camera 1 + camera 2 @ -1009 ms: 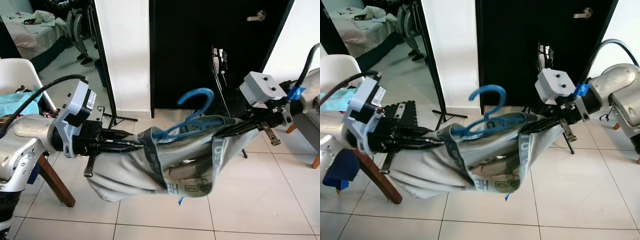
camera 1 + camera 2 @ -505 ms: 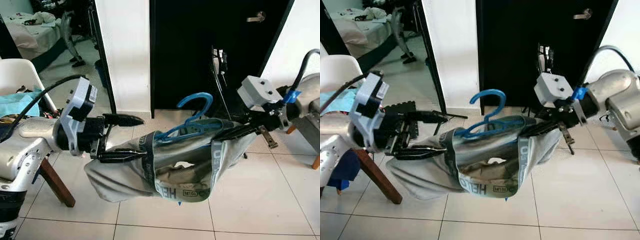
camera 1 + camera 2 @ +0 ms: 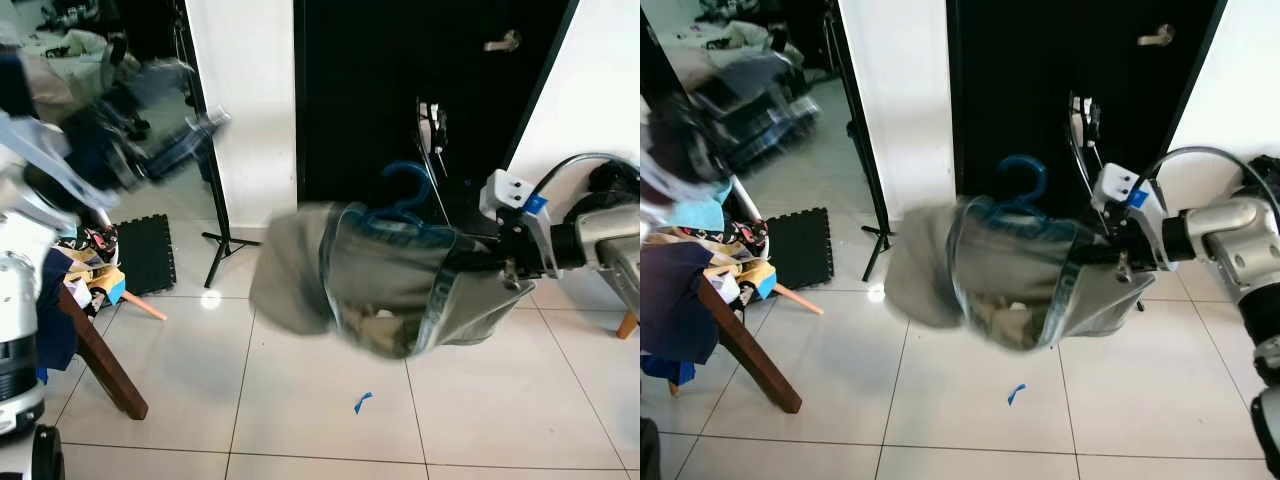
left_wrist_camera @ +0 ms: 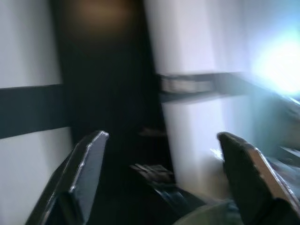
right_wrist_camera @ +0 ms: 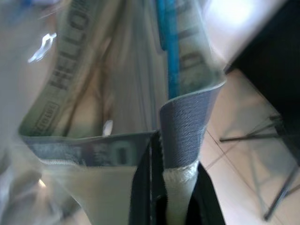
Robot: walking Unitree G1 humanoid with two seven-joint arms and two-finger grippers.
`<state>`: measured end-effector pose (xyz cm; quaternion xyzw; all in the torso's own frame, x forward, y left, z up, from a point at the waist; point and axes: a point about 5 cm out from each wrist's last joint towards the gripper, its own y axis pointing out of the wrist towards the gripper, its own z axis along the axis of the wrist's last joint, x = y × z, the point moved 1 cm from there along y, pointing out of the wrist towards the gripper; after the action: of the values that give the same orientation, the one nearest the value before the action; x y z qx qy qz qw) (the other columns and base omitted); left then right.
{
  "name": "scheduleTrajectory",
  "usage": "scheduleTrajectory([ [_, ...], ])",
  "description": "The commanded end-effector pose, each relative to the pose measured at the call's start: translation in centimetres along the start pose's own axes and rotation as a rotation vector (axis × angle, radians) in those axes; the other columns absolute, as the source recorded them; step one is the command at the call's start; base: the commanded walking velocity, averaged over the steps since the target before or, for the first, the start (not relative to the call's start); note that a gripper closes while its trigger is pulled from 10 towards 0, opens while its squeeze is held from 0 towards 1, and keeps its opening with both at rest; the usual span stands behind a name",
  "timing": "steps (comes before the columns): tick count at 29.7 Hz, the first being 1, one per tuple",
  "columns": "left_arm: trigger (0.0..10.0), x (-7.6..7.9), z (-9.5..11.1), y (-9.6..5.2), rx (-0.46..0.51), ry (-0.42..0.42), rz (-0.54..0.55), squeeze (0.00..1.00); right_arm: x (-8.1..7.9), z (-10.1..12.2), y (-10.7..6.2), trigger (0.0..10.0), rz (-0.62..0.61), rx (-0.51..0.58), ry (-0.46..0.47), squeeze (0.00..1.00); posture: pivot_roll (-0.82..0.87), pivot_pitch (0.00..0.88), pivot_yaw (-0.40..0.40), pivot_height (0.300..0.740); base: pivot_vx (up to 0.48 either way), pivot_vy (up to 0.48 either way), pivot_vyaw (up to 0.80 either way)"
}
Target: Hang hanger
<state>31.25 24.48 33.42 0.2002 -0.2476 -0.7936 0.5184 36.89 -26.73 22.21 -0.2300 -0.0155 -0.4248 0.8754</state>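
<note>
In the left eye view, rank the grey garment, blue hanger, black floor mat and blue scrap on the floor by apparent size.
1. grey garment
2. black floor mat
3. blue hanger, though partly hidden by the garment
4. blue scrap

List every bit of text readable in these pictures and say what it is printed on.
"HELLO": on the waistband of the grey garment, seen in the right wrist view, where the right pincer grips it.
Small tag on the waistband: too blurred to read.
Waistband lettering in the head views: blurred, unreadable.
</note>
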Motion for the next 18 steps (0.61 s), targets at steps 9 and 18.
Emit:
scheduleTrajectory([
  [9,10.0,2.9,-18.7,-19.6,-0.877,0.053,0.616,0.00,-7.7,-13.6,4.9,10.0,-0.445,0.061,0.629,0.00,-0.06,0.045,0.016,0.740,0.000,0.000,-0.43],
  [18,10.0,6.8,-21.1,-27.8,-0.966,-0.132,0.696,0.00,-11.3,-18.7,3.9,10.0,-0.515,-0.054,0.573,0.00,-0.03,0.074,0.015,0.740,0.000,0.000,-0.79],
])
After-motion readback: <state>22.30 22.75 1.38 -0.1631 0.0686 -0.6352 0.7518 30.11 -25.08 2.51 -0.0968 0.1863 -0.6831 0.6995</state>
